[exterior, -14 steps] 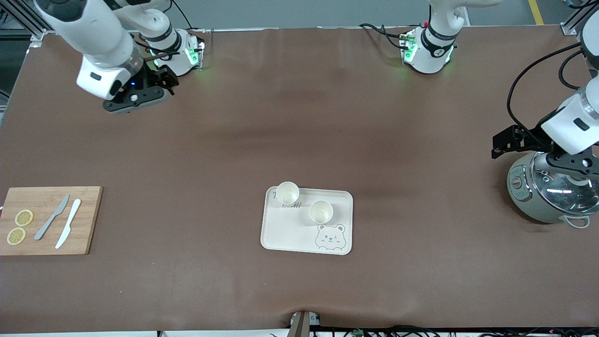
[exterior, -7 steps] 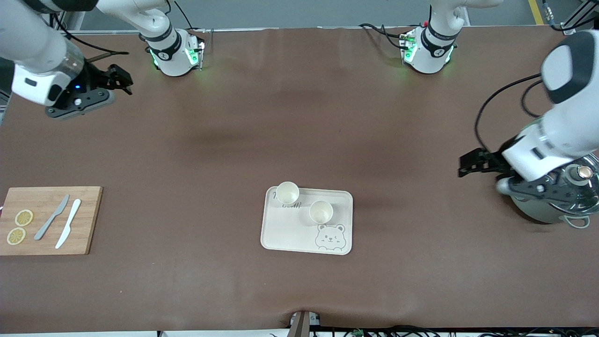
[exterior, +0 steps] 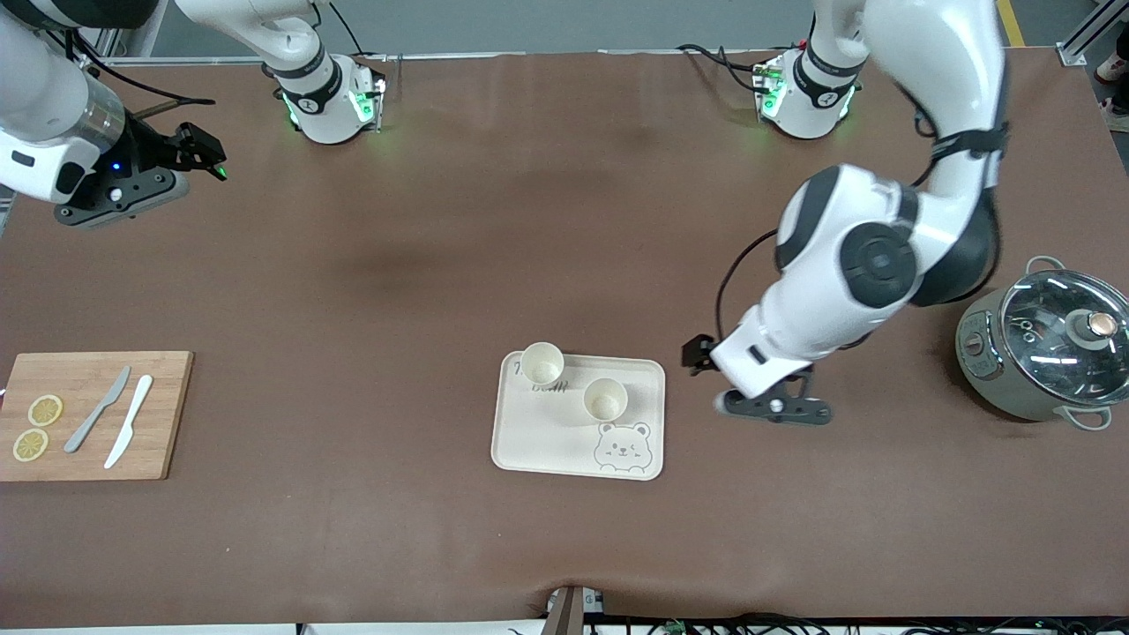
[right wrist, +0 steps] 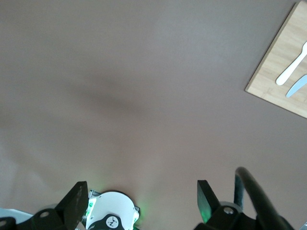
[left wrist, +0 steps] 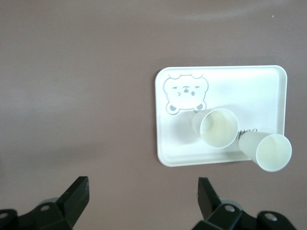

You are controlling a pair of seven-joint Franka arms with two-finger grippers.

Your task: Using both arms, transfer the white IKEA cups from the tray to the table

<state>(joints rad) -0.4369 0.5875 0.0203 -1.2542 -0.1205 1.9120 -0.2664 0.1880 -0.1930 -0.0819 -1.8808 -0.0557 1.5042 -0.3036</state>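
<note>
Two white cups stand upright on the cream bear-printed tray (exterior: 547,441). One cup (exterior: 542,362) is at the tray's corner farthest from the front camera, toward the right arm's end. The other cup (exterior: 605,399) is mid-tray, just above the bear print. My left gripper (exterior: 769,409) hangs over bare table beside the tray, toward the left arm's end. In the left wrist view it (left wrist: 141,196) is open and empty, with the tray (left wrist: 182,143) and both cups (left wrist: 219,128) (left wrist: 273,152) ahead. My right gripper (exterior: 119,190) is up over the table's corner near its base, open and empty (right wrist: 141,199).
A wooden cutting board (exterior: 163,414) with two lemon slices (exterior: 37,428), a grey knife (exterior: 97,409) and a white knife (exterior: 129,421) lies at the right arm's end. A pot with a glass lid (exterior: 1041,357) stands at the left arm's end.
My left arm has swung from over the pot to the table beside the tray. My right gripper has moved from near its base out toward the table's end.
</note>
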